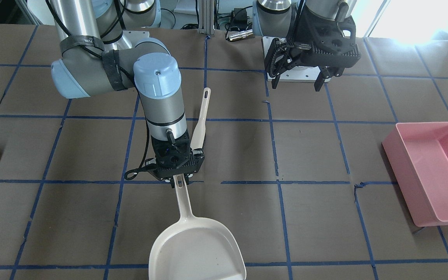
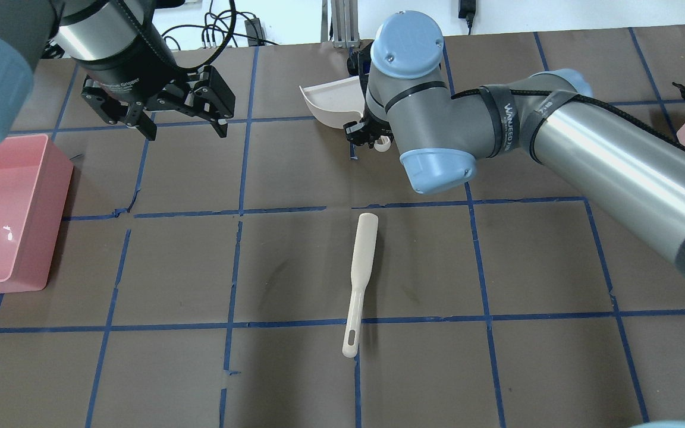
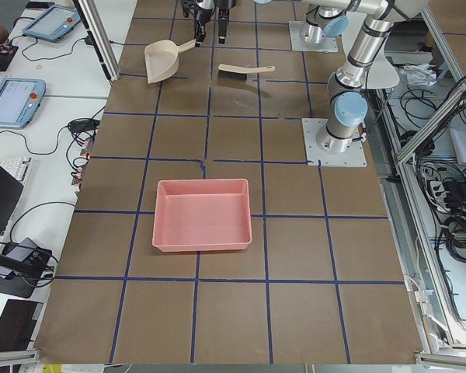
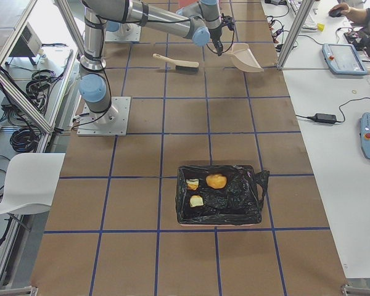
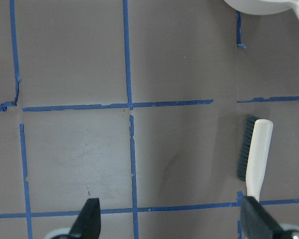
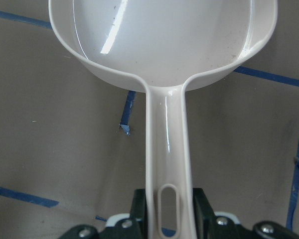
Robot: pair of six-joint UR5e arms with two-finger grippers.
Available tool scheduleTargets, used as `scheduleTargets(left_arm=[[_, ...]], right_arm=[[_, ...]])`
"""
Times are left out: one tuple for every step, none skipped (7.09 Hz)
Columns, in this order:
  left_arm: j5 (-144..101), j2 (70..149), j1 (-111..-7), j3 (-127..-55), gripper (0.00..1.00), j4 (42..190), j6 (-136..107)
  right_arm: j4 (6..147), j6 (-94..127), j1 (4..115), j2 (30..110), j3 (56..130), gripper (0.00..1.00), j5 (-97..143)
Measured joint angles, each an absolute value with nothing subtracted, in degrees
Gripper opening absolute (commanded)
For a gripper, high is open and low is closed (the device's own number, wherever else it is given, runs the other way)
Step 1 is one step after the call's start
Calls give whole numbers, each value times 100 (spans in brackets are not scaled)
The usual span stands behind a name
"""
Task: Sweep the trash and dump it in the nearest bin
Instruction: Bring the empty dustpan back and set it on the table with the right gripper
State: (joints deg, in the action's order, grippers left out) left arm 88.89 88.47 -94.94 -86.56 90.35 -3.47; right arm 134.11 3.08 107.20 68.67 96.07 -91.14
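My right gripper is shut on the handle of a cream dustpan, whose pan is empty in the right wrist view. A cream brush lies flat on the table beside that arm. My left gripper is open and empty, hovering over the table apart from the brush. In the exterior right view the trash lies inside a black-lined bin: a tan-brown lump and two small pale yellow chunks.
A pink bin stands at the table's end on my left side and shows nothing inside in the exterior left view. The brown table carries a blue tape grid. Operator desks with tablets stand beyond the far edge.
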Motion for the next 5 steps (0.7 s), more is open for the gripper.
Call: scheduleTargets(left_arm=[[8896, 8844, -9494, -8657, 100, 9035, -264], [8891, 8843, -9495, -8657, 100, 9035, -165], [8888, 8842, -9494, -8657, 100, 9035, -120], [8886, 8842, -9494, -8657, 100, 9035, -104], [8888, 8842, -9493, -8657, 100, 9035, -99]], right_arm=[[13534, 404, 10810, 6773, 9678, 0, -9122], [13716, 474, 10877, 6629, 9701, 0, -9130], [13860, 543, 10944, 6538, 9714, 0, -9147], [13897, 617, 11011, 6515, 9713, 14, -9181], [13885, 644, 11046, 6520, 9720, 69, -9265]])
